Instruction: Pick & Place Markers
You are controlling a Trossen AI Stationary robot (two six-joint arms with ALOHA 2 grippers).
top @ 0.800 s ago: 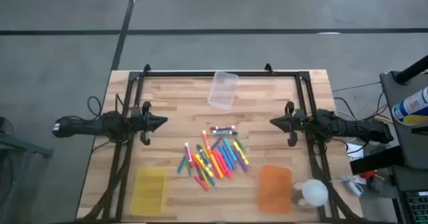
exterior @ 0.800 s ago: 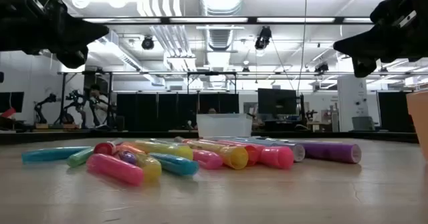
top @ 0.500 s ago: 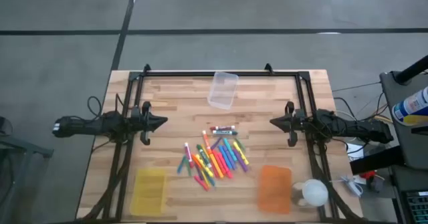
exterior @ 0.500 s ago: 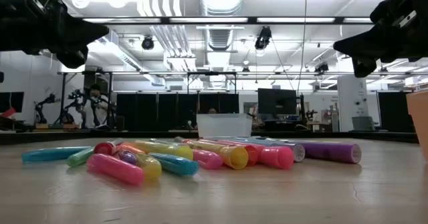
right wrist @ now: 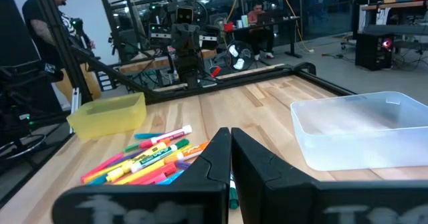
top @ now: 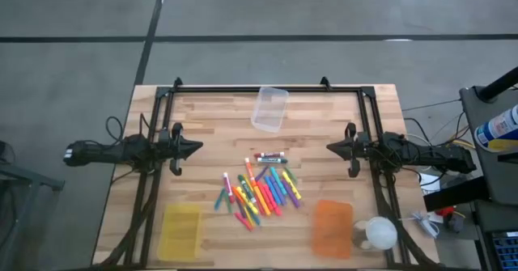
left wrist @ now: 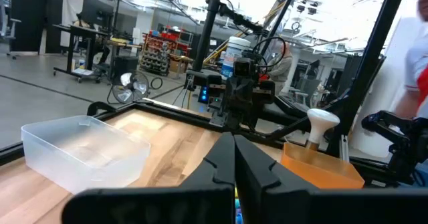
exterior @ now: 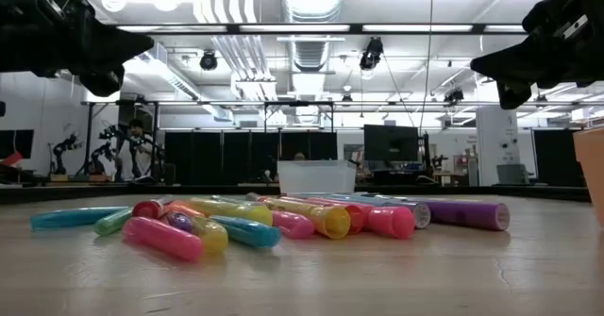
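A robotics lab is shown: beyond the wooden worktop point(top: 210, 121), exposed ceiling ducts point(exterior: 311, 47) and strip lights are seen, with other robot arms point(exterior: 113, 146), monitors point(exterior: 389, 144) and equipment carts point(left wrist: 90, 47) ranged behind it.

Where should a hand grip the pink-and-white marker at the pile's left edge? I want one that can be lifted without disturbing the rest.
Probably mid-barrel, from straight above, fingers closing across the pink-and-white marker: it lies flat, one end against the other markers.

Pink, orange, yellow, green, blue, purple, red and black across the markers point(top: 261, 192). Pale wood-grain on the table point(top: 210, 117). Yellow bin point(top: 180, 230), orange bin point(top: 332, 226), clear bin point(top: 269, 108). Dark left gripper point(top: 194, 148), dark right gripper point(top: 332, 148).
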